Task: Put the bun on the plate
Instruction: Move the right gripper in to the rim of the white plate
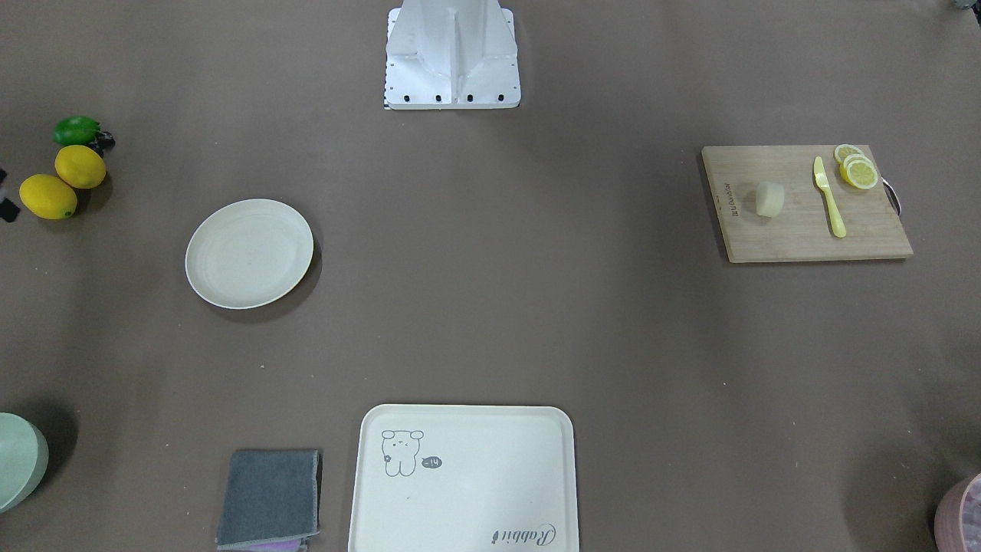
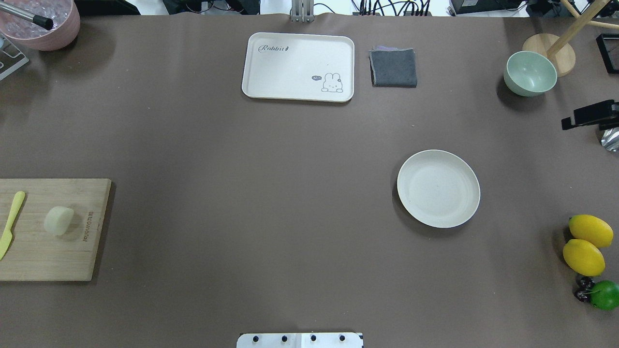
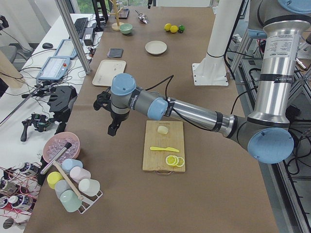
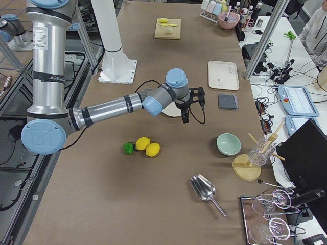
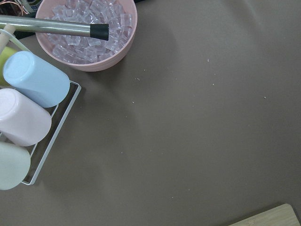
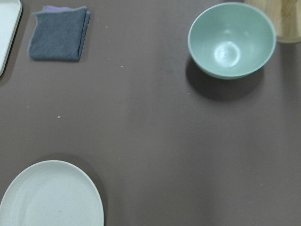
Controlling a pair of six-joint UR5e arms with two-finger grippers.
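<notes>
Bun (image 1: 770, 198) sits on board (image 1: 797, 238), robot-ward of left gripper (image 3: 112, 130), plate (image 2: 438, 188) near right gripper (image 4: 185, 118); both grippers open.

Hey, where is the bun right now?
In the overhead view the bun sits on the wooden cutting board at the table's left edge, just right of the yellow knife, far from the plate.

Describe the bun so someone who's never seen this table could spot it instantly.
Find the wooden cutting board at the table's end on the robot's left. On it lie a yellow knife, lemon slices at a corner beyond it, and the bun on the knife's other side. It is the pale cream, stubby cylinder, duller than the bright slices.
</notes>
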